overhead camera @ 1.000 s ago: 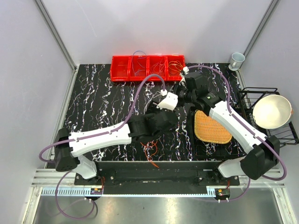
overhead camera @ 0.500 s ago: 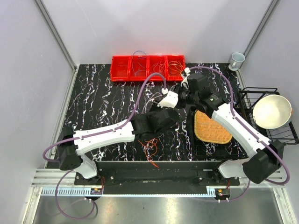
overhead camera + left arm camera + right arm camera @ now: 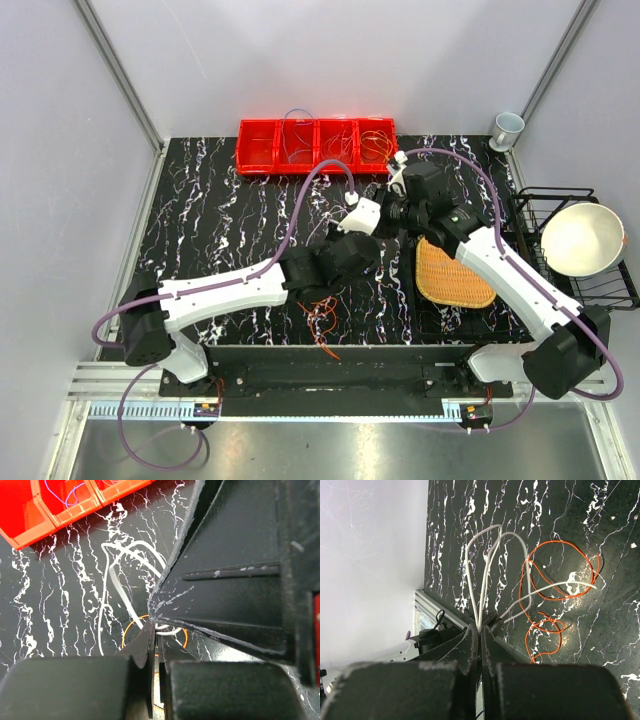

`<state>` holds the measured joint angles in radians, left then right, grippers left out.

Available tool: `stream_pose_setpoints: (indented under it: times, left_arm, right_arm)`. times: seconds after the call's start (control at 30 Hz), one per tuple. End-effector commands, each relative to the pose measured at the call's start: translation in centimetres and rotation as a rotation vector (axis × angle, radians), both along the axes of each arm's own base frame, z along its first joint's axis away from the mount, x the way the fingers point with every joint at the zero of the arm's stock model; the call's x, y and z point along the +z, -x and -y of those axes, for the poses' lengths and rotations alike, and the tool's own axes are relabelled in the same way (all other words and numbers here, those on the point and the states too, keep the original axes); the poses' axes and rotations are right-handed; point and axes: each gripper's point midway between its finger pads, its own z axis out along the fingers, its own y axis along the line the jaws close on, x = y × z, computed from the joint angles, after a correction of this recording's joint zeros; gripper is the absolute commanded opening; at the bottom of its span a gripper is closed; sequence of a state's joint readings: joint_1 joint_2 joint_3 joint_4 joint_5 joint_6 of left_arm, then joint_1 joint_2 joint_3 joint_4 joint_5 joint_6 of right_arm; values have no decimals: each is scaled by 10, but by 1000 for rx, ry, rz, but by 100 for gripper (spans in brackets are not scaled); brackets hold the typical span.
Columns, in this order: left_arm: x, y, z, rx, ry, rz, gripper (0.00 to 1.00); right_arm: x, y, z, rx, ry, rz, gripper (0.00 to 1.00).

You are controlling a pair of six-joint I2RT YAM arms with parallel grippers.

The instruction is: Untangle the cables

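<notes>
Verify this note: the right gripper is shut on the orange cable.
Not right. The right gripper is shut on the white cable; the orange cable lies loose on the tabletop. The right wrist view shows it.

Left gripper (image 3: pixel 154 632) sits at bottom centre, its two dark fingers (image 3: pixel 75 690) nearly pressed together with only a sliver of gap, and the tips pinch a white cable (image 3: pixel 113 579) right at the nip. The white cable rises from the tips in tall narrow loops, several strands side by side, over the black marble table (image 3: pixel 45 610) with white veins. An orange cable (image 3: pixel 185 634) makes a thin ring just behind the fingertips, partly hidden by them. A red bin (image 3: pixel 30 525) with compartments is top-left, with a purple cable (image 3: pixel 70 492) curled inside one. A large black housing (image 3: pixel 240 555) fills the right side, its pointed edge reaching the fingertips. A thin red strip (image 3: pixel 316 630) at the far right edge is unidentifiable.
</notes>
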<state>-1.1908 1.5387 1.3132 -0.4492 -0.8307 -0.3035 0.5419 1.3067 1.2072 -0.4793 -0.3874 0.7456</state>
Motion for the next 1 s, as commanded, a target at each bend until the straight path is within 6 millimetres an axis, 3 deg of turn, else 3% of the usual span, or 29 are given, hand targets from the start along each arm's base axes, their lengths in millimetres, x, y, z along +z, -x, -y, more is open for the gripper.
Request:
stream_pose_setpoints:
  times: [0.0, 0.03, 0.07, 0.17, 0.2, 0.3, 0.47, 0.57, 0.77, 0.97]
  left_arm:
    - [29, -6, -1, 10, 136, 38, 0]
    - [31, -8, -3, 12, 157, 31, 0]
    - [29, -7, -6, 12, 163, 24, 0]
    - [29, -9, -15, 17, 204, 12, 0]
    - [28, -12, -18, 16, 215, 3, 0]
    - [29, -16, -29, 19, 262, -14, 0]
    - [29, -26, -49, 54, 287, -30, 0]
    - [28, -38, -60, 84, 304, -45, 0]
    - [31, -80, -100, 181, 319, -65, 0]
    - [44, -138, -157, 321, 277, -31, 0]
  right_arm:
    - [23, 5, 0, 22, -41, 69, 4]
    - [25, 5, 0, 22, -40, 79, 7]
    - [27, 4, 1, 21, -37, 89, 21]
    - [31, 0, 5, 1, -19, 124, 42]
    - [32, 0, 7, -5, -12, 132, 61]
    - [33, -3, 19, -56, 36, 159, 76]
    - [34, -6, 46, -176, 100, 218, 85]
    - [30, -2, 48, -176, 102, 216, 85]
    - [-1, 10, 44, -124, 102, 149, 85]
    - [-22, 23, 38, -77, 67, 98, 85]
